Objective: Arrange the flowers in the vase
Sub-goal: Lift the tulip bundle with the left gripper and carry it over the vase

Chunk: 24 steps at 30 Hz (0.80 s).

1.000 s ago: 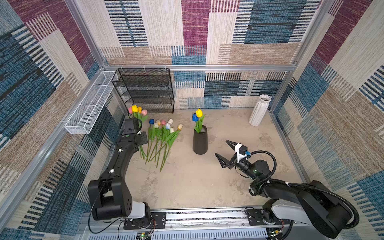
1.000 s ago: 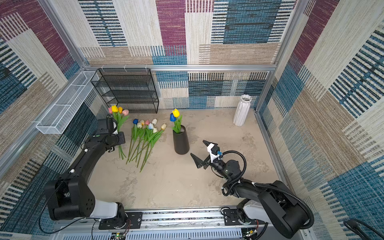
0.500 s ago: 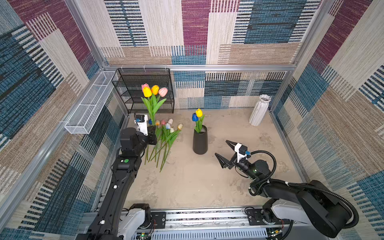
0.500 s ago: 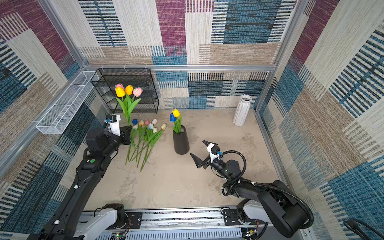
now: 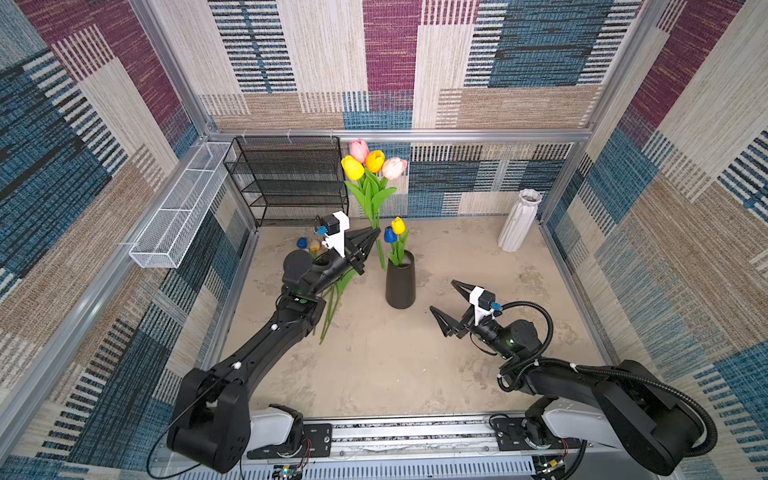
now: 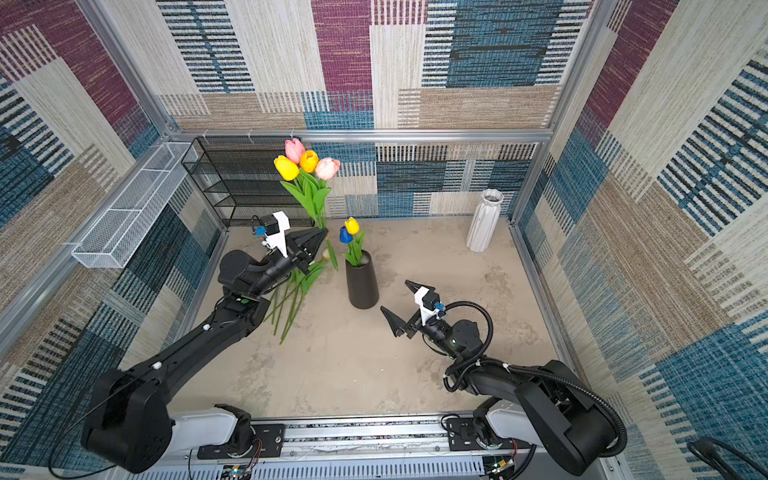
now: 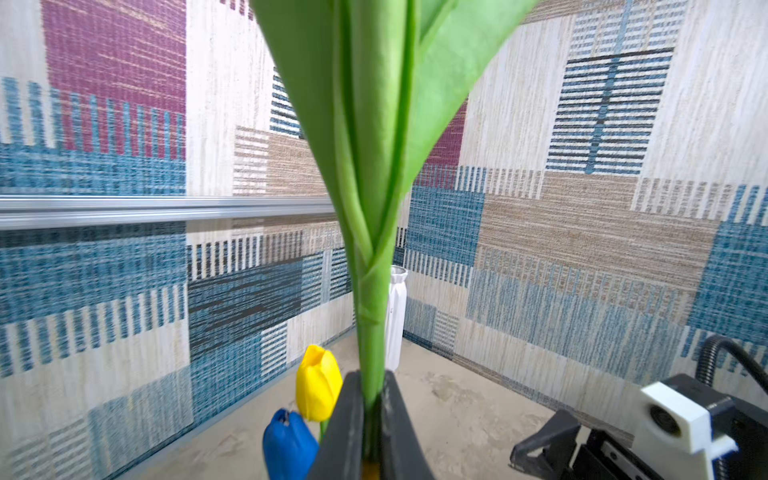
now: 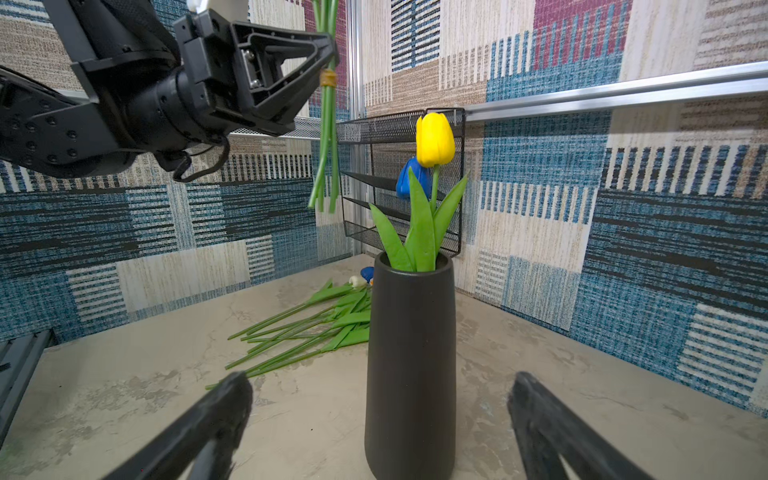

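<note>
The tabletop [image 5: 374,374] has free room at front; the rack [image 5: 291,183] stands close behind. In middle the black vase [image 5: 400,286] holds two tulips [image 8: 434,139]; some other flowers [image 8: 347,320] lie beside it. The left jaws clamp the tulip bunch [image 5: 371,197] upright, stem ends near the vase, not in yet. Stems look light, prob. bendy: hold low. The right jaws are spread wide, empty.

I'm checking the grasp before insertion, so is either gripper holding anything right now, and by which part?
The left gripper holds a tulip bunch by its stems, next to the yellowish band; the right gripper is open, empty.
</note>
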Motion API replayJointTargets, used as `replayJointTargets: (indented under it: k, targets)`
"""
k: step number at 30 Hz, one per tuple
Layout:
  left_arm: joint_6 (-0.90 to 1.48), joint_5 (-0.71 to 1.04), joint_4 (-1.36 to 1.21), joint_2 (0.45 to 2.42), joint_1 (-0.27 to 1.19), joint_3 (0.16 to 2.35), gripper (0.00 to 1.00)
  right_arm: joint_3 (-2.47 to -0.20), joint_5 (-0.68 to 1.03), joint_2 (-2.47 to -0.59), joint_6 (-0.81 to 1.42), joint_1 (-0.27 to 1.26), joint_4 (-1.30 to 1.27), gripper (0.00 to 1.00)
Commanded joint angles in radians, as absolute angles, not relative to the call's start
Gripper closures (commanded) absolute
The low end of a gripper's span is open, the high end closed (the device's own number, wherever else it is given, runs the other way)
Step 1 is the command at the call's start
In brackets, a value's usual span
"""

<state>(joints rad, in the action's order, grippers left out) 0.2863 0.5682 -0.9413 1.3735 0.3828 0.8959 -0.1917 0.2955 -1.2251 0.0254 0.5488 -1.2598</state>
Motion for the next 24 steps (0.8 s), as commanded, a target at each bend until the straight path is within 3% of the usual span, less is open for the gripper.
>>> replayJointTargets:
  k: [1,12,24]
  targets:
    - [0.308,0.602,-1.126,1.438,0.432,0.955,1.0,-0.189,0.295,-1.215,0.029,0.549,-1.301,0.0]
    - [0.138,0.472,-0.988,1.547,0.465,1.011,1.0,-0.183,0.29,-1.202,0.027,0.549,-1.299,0.0]
    - [0.134,0.429,-1.058,1.629,0.474,0.983,1.0,-0.184,0.287,-1.215,0.023,0.549,-1.304,0.0]
